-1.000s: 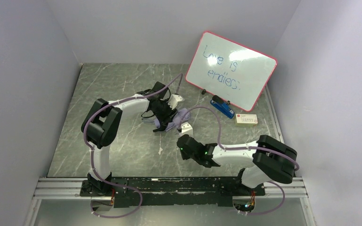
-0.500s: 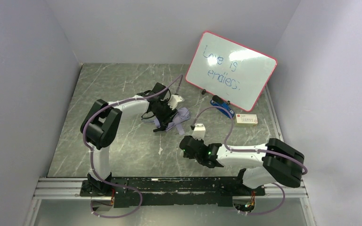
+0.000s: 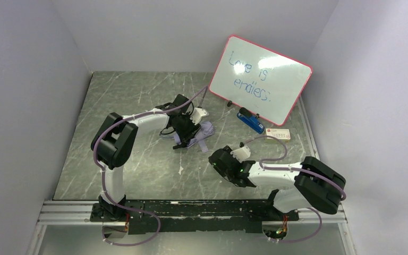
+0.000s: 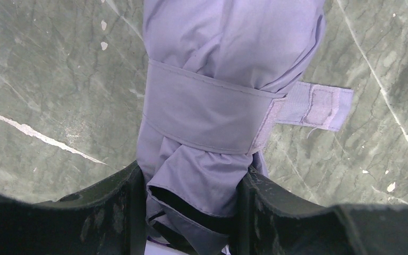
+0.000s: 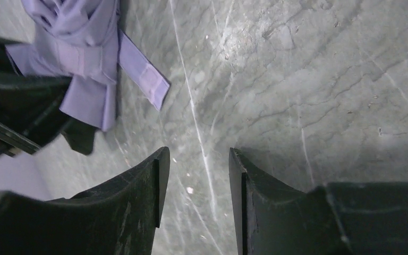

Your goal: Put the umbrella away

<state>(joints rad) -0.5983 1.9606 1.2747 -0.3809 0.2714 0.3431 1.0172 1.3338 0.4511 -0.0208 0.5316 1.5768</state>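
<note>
L gripper [image 4: 191, 186] fingers [image 4: 122, 202] are pressed against both sides of the compact lavender-purple folding umbrella [image 4: 228, 53], pinching the gathered fabric near one end. They're only part closed because the bundle fills the gap.

Progress, as I'd judge it: mostly done. The canopy is collapsed and rolled into a tight bundle, w/ its lavender fabric strap [image 4: 202, 114] wrapped round the middle. The strap's fastener tab [image 4: 319, 106] sticks out sideways past the bundle, so I can't tell if it's properly stuck down. Prob. left to do: press that tab flat if needed, then let go and back off. No bin or holder in sight, so the bundle looks meant to stay where it lies, flat on the grey-green marbled tabletop [image 3: 127, 95], about mid-table.

R gripper [image 5: 196, 175] has its black fingers [image 5: 138, 202] spread w/ bare table btwn them, holding nothing, touching nothing, near the tab but apart from it.

Further back: red-framed whiteboard [image 3: 260, 79] propped at the far R, w/ a blue stapler [image 3: 251, 121] and small white box [image 3: 278, 134] at its foot.
</note>
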